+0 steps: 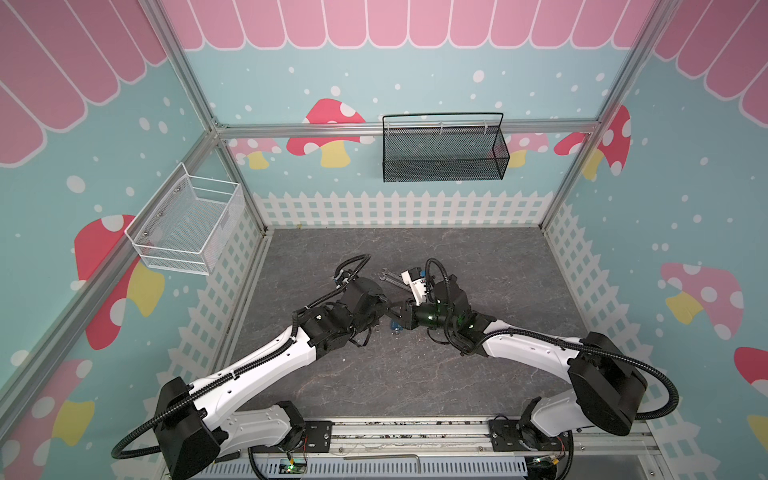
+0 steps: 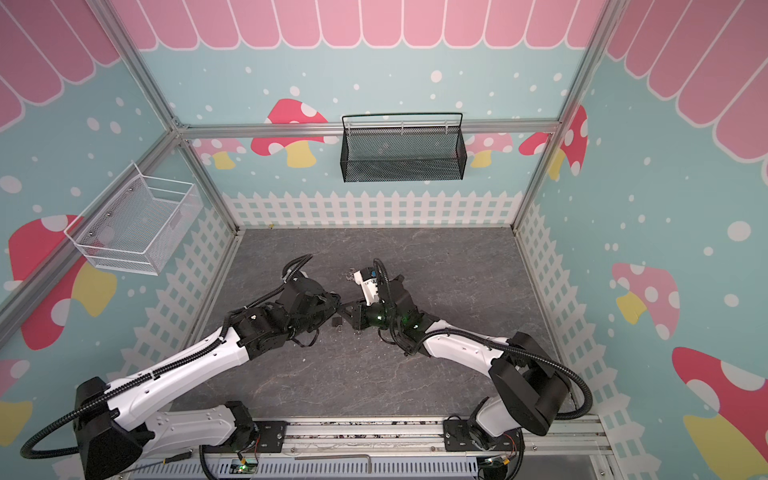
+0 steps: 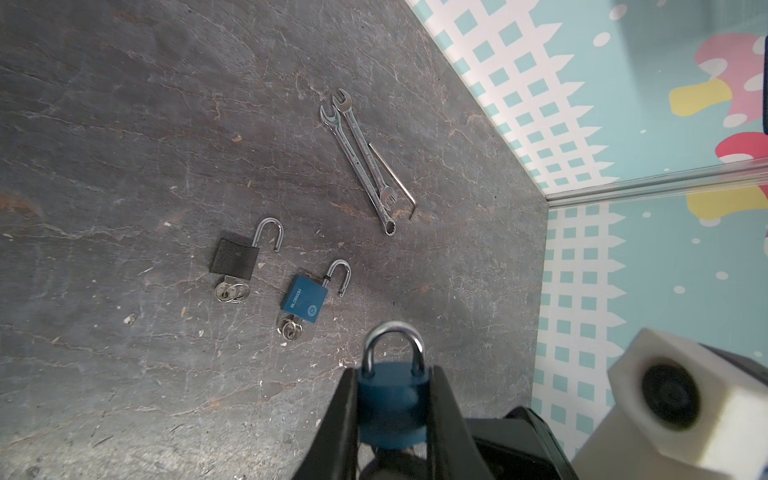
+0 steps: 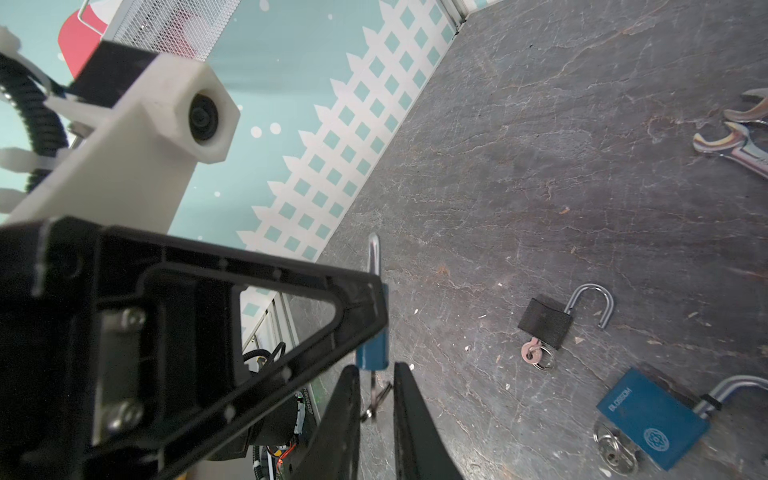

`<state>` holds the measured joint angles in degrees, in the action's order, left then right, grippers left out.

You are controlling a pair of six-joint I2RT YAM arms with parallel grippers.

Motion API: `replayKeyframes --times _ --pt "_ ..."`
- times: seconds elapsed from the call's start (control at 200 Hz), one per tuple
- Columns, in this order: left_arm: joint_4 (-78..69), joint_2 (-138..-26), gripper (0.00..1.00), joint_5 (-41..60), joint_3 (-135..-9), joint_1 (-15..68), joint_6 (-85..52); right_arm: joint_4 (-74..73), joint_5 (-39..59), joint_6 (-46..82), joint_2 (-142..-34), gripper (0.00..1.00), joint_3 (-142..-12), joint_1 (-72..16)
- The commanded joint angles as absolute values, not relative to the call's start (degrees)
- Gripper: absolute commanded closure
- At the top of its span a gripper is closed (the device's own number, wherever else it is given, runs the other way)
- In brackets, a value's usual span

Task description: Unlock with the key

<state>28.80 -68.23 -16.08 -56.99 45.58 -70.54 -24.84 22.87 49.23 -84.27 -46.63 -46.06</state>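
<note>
My left gripper (image 3: pixel 392 374) is shut on a small blue padlock (image 3: pixel 390 399), pinching its body from both sides above the table. The padlock's steel shackle (image 3: pixel 394 340) is closed and points away from the gripper. In the right wrist view the same padlock (image 4: pixel 372 353) shows edge-on, with the key (image 4: pixel 374 395) and its ring hanging out of its underside. My right gripper (image 4: pixel 376 372) has its two fingers on either side of that key, a narrow gap showing on each side. In a top view both grippers (image 1: pixel 388 311) (image 1: pixel 401 316) meet at mid-table.
A black padlock (image 3: pixel 235 259) and a larger blue padlock (image 3: pixel 305 299) lie on the table, each with its shackle open and a key in it. Two wrenches (image 3: pixel 361 162) and a hex key (image 3: pixel 395 174) lie farther back. A black basket (image 1: pixel 442 151) and a white basket (image 1: pixel 187 226) hang on the walls.
</note>
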Motion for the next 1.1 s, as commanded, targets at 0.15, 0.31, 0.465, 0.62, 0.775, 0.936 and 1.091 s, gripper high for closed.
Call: replayKeyframes --times 0.15,0.31,0.465,0.62,0.775,0.936,1.091 --pt "27.3 -65.8 1.00 -16.8 -56.1 46.6 -72.9 -26.2 23.2 51.3 -84.3 0.96 -48.4 -45.7" --pt "25.1 -64.3 1.00 -16.3 -53.7 47.1 -74.4 -30.8 27.5 55.6 -83.9 1.00 -47.9 -45.3" --pt "22.3 -62.3 1.00 -15.7 -50.6 47.1 -75.6 -39.4 32.9 60.6 -83.1 1.00 -46.9 -45.1" --pt "18.0 -60.2 1.00 -15.3 -47.1 46.9 -76.1 -47.6 37.3 64.2 -82.7 1.00 -45.6 -45.0" --pt "14.3 -58.5 1.00 -14.9 -44.2 46.3 -76.3 -55.3 41.0 68.4 -83.5 1.00 -44.0 -44.8" --pt "11.9 -58.5 1.00 -13.8 -43.7 45.6 -75.9 -60.5 41.8 70.7 -83.8 1.00 -42.7 -44.8" --pt "9.8 -58.3 1.00 -13.3 -42.8 45.1 -76.0 -60.5 40.9 70.6 -83.2 1.00 -42.1 -44.8"
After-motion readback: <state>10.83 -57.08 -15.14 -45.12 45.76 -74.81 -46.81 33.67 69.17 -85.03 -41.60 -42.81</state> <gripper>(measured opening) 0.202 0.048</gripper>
